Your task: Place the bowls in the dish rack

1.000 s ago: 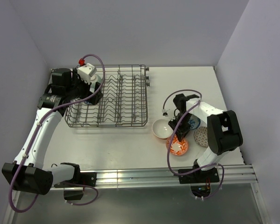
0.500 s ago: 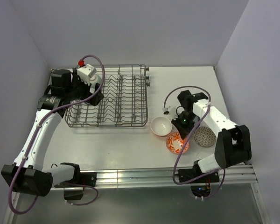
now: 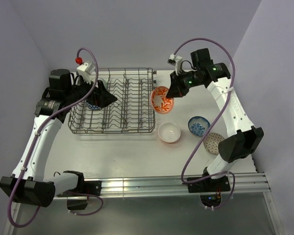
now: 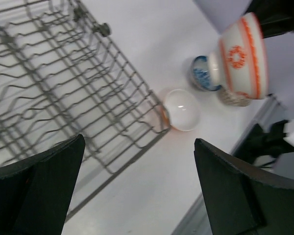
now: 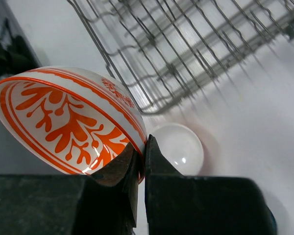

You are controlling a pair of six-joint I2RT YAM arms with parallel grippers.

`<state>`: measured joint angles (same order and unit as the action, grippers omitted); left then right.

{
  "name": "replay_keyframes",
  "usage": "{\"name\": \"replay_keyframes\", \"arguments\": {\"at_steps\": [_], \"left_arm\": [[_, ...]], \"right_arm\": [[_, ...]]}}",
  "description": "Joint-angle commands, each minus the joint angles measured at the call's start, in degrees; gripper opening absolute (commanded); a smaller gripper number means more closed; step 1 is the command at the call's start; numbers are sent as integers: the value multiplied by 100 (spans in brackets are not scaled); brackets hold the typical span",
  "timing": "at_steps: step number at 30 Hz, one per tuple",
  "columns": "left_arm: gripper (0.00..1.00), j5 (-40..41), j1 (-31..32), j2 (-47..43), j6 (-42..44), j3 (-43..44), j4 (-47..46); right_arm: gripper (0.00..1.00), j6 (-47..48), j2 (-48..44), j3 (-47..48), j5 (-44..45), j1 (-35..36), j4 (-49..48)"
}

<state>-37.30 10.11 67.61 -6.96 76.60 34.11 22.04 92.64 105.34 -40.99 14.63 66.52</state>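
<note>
so far, looks hardly begun: perhaps one bluish thing (image 3: 91, 105) in the dish rack (image 3: 122, 98), at its left end. leaves white bowl (image 3: 169, 132), blue-white bowl (image 3: 199, 126) and speckled bowl (image 3: 213, 143) lying right of the rack. pinches the red-orange bowl (image 3: 161, 99) by its rim in the right gripper (image 5: 139, 157), now raised at the rack's right edge, no more down on the table (image 3: 127, 147). spreads the left gripper (image 4: 139, 191) wide above the rack, empty.
</note>
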Motion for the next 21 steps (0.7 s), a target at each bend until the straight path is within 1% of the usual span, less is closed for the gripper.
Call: {"name": "replay_keyframes", "arguments": {"at_steps": [1,2,3,4,5,6,8,10,16,21], "left_arm": [[99,-919,-18,-177,-1383,-266,-702],[99,-963,-18,-231,-1587,-364,-886],[99,-1007,-18,-309,-1998,-565,-1315],[99,-1121,-18,-336,-2220,-680,-1528],[98,-1200,-26,-371,-2448,-812,-1739],[97,-1270,-18,-407,-2938,-1083,-2254],[97,-1455,-18,-425,-3424,-1330,-2732],[97,-1534,0,-398,-3959,-1611,-3241],[99,-1456,210,-328,-4673,-2078,-4217],[100,-1148,544,-266,-4770,-2263,-4377]], "right_arm": [[0,-1324,184,110,-1085,22,-1016],[0,-1517,175,14,-1147,31,-1253],[0,-1867,141,-231,-1365,74,-1769],[0,-2036,114,-364,-1455,101,-2018],[0,-2194,79,-504,-1569,136,-2499],[0,-2596,27,-784,-1683,154,-2739],[0,-2888,-35,-1145,-1763,224,-3352],[0,-3258,-106,-1340,-1824,285,-3680],[0,-3636,-123,-1621,-1684,523,-4164],[0,-3883,17,-1648,-1737,681,-4323]]}}
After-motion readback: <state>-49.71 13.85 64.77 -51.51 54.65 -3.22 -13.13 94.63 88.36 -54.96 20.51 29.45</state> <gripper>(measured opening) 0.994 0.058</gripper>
